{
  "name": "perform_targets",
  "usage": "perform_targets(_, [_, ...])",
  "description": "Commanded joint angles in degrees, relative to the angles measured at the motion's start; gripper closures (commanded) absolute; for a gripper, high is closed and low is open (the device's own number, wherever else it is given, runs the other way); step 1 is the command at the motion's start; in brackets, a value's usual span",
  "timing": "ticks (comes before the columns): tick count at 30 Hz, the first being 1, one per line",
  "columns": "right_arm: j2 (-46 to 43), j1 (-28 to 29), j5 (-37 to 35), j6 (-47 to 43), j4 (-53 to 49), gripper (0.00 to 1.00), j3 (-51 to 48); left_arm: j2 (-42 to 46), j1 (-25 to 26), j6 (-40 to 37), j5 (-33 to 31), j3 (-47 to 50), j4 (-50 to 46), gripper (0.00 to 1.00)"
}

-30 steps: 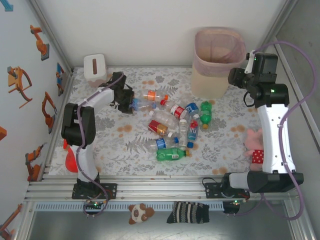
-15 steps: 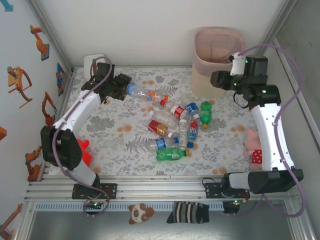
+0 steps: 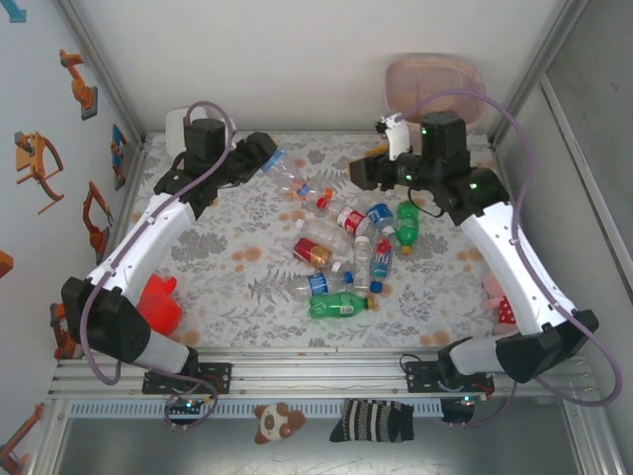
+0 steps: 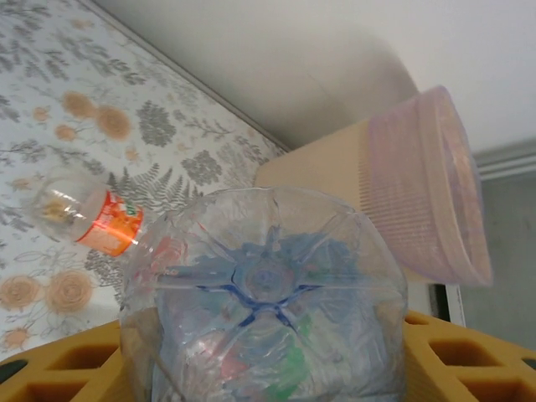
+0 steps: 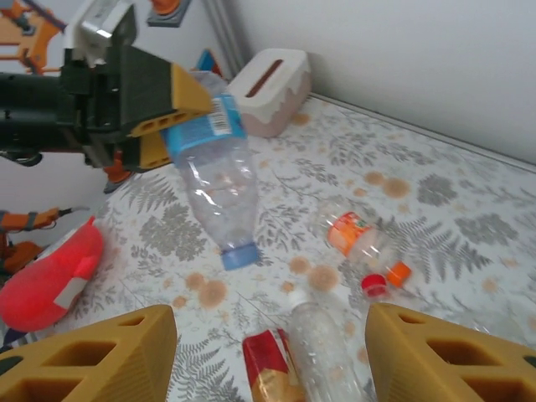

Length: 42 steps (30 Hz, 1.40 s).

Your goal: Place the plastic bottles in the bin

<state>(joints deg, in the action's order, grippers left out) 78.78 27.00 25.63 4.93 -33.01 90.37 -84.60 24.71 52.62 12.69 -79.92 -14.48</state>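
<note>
While my left fingers (image 5: 182, 90) clamp a clear bottle (image 5: 213, 180) with a blue label high above the flowered bench (image 3: 218, 247), its blue cap points downward. From my left wrist, the bottle's star-shaped base sits between both yellow fingers and touches each of them.

My right fingers (image 5: 100, 352) stand wide apart over the bench with nothing between them, facing the held bottle.

The bin (image 4: 419, 184), pale beige with a perforated pink rim, stands in the far right corner. It is partly hidden behind my right arm in the overhead view and is well apart from the held bottle.

Below my right wrist an orange-labelled bottle (image 5: 356, 234) with an orange cap lies on its side, and a red-labelled bottle (image 5: 266, 364) lies near it. The other bottles (image 3: 346, 257) lie in a loose heap at mid-bench. Among them are a green bottle (image 3: 406, 223) at the heap's right edge and a second green bottle (image 3: 336, 305) at its near edge.

A white tissue box (image 5: 268, 79) sits in the far left corner. A red soft toy (image 3: 158, 305) lies at the bench's near left edge, and a pink soft toy (image 3: 499, 292) lies at its right edge.
</note>
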Motion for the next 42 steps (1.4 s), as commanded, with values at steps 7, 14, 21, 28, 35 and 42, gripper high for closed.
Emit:
perform_targets(7, [8.74, 6.34, -3.89, -4.67, 5.90, 0.35, 5.65, 2.85, 2.71, -4.10, 4.21, -2.88, 4.83, 0.41])
perform_targets(14, [14.34, 8.99, -1.55, -5.45, 7.00, 0.22, 9.39, 4.41, 3.06, -4.26, 4.10, -2.54, 4.41, 0.40])
perform_targets(21, [18.68, 10.04, -0.11, -5.03, 6.22, 0.21, 12.74, 5.76, 3.27, -4.15, 5.84, -1.84, 5.54, 0.39])
perform_targets(28, [20.52, 10.53, 0.70, -4.77, 6.12, 0.28, 14.20, 6.96, 3.64, -3.49, 7.35, -0.61, 8.03, 0.38])
perform_targets(35, [19.95, 10.70, 1.43, -4.76, 5.80, 0.47, 13.89, 6.98, 3.66, -4.08, 6.04, 0.20, 7.25, 0.38])
perform_targets(42, [18.87, 10.70, 0.46, -4.36, 5.59, 0.54, 13.34, 7.81, 3.58, -4.67, 4.50, 0.92, 7.36, 0.29])
